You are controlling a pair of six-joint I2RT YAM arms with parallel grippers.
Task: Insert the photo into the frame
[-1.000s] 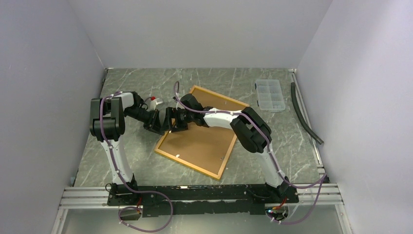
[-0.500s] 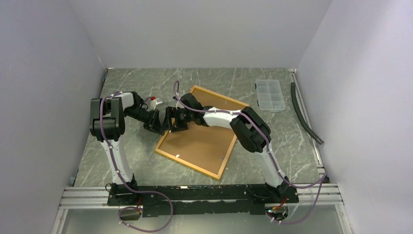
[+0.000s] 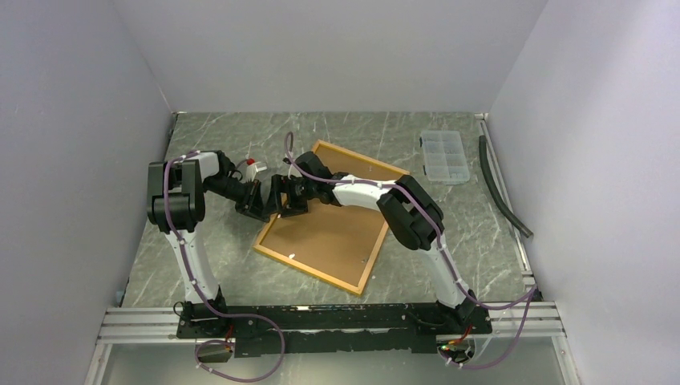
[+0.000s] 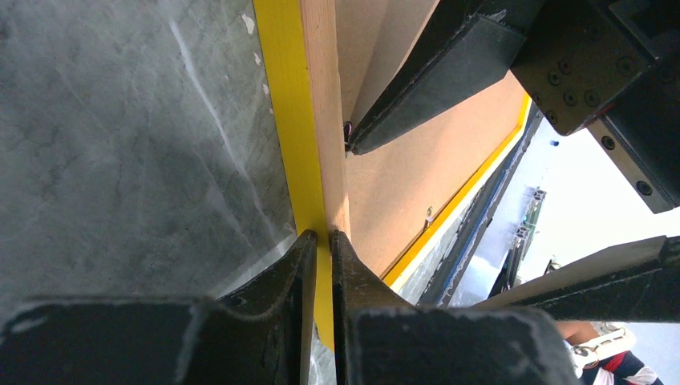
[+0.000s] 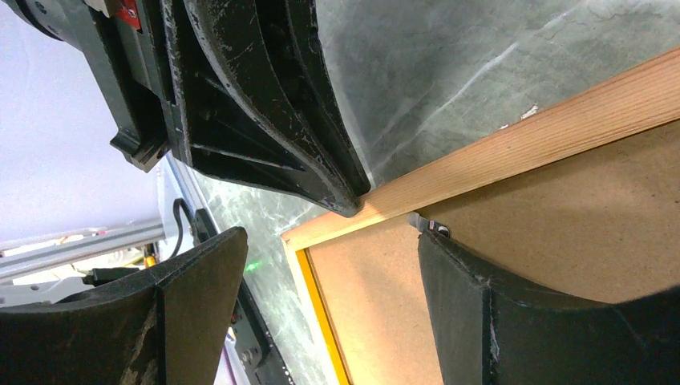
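The frame (image 3: 329, 233) lies back-up on the table, showing light-brown backing board and a wooden rim with a yellow edge (image 4: 293, 120). My left gripper (image 3: 263, 202) is shut on the frame's left rim, pressing the thin yellow-and-wood edge with its fingertips (image 4: 321, 234). My right gripper (image 3: 293, 200) hovers open over the same corner of the backing (image 5: 561, 200). One of its fingers stands beside a small metal tab (image 5: 429, 224), the other over the table off the frame's end. The left gripper's fingers (image 5: 321, 160) show in the right wrist view, touching the rim. The photo is out of view.
A clear plastic compartment box (image 3: 445, 156) sits at the back right. A black hose (image 3: 501, 188) lies along the right wall. A small red-and-white object (image 3: 252, 163) sits behind the left wrist. Grey walls enclose the marble-patterned table on three sides.
The right arm and the frame have edged very slightly to the left. The left gripper keeps pressing on the rim and the right gripper stays open.
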